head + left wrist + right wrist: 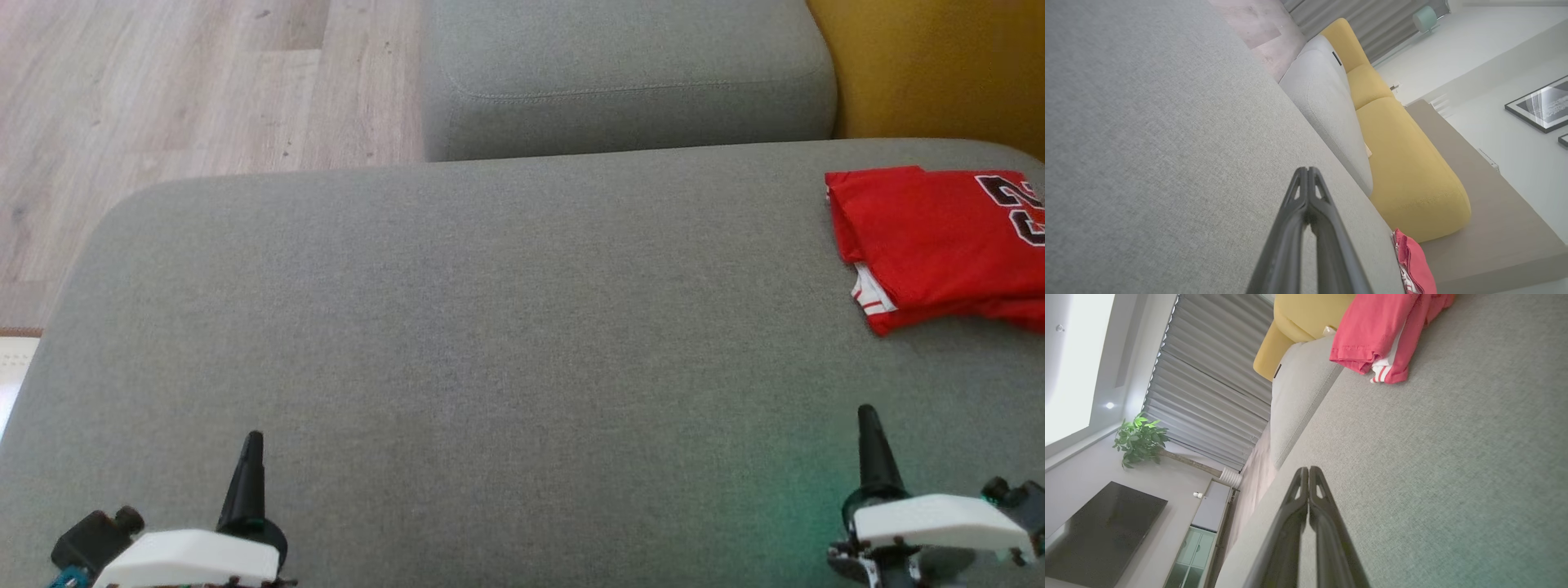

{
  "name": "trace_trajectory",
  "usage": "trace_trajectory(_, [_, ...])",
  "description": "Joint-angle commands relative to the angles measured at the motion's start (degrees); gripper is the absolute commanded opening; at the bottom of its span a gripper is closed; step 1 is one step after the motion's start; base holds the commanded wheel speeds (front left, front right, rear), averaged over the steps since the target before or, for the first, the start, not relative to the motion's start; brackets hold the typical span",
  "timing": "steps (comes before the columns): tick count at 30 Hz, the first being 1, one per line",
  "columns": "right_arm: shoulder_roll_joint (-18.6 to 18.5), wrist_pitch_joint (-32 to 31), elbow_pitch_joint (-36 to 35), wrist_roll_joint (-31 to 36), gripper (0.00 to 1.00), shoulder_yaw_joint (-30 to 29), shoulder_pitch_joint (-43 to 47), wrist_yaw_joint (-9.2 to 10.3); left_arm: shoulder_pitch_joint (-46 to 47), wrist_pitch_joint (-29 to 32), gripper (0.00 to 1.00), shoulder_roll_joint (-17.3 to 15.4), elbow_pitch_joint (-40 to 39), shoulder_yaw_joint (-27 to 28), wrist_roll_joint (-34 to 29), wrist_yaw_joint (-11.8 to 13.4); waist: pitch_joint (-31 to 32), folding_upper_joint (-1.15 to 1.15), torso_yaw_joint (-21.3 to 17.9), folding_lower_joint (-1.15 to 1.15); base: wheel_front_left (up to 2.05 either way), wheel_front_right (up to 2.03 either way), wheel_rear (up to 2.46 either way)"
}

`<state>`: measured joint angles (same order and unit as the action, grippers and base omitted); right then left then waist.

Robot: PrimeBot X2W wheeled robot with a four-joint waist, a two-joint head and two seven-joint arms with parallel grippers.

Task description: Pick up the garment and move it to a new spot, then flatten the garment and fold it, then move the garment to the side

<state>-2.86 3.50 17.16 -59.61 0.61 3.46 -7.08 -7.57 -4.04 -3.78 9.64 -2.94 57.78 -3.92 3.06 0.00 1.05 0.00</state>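
The garment is a red jersey with white trim and dark numerals, lying folded at the far right of the grey sofa seat. It also appears in the right wrist view as the garment and, at the bottom edge of the left wrist view, as the garment. My left gripper rests at the lower left, shut and holding nothing. At the lower right my right gripper is shut too, well short of the jersey. Both fingertip pairs touch in the wrist views: left gripper, right gripper.
A second grey cushion lies beyond the seat, with a yellow cushion at the far right. Wood floor is at the upper left. A plant, a dark screen and grey curtains stand farther off.
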Motion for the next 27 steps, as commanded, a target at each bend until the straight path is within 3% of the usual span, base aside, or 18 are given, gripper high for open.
trace_trajectory(1, [-1.1,-0.6,-2.3,-2.1,0.0,0.1,-3.9,-0.26,3.7,0.4,0.0,-1.0,-1.2,1.8,2.2,-0.6,-0.1,0.0,0.0,0.0,0.0,0.0,0.0])
trace_trajectory(27, [-1.1,-4.7,-2.8,-18.3,0.0,-2.8,-6.8,-0.33,8.7,4.5,0.0,-1.0,1.6,4.4,19.7,-2.1,-1.7,0.0,-0.6,0.0,0.0,0.0,0.0])
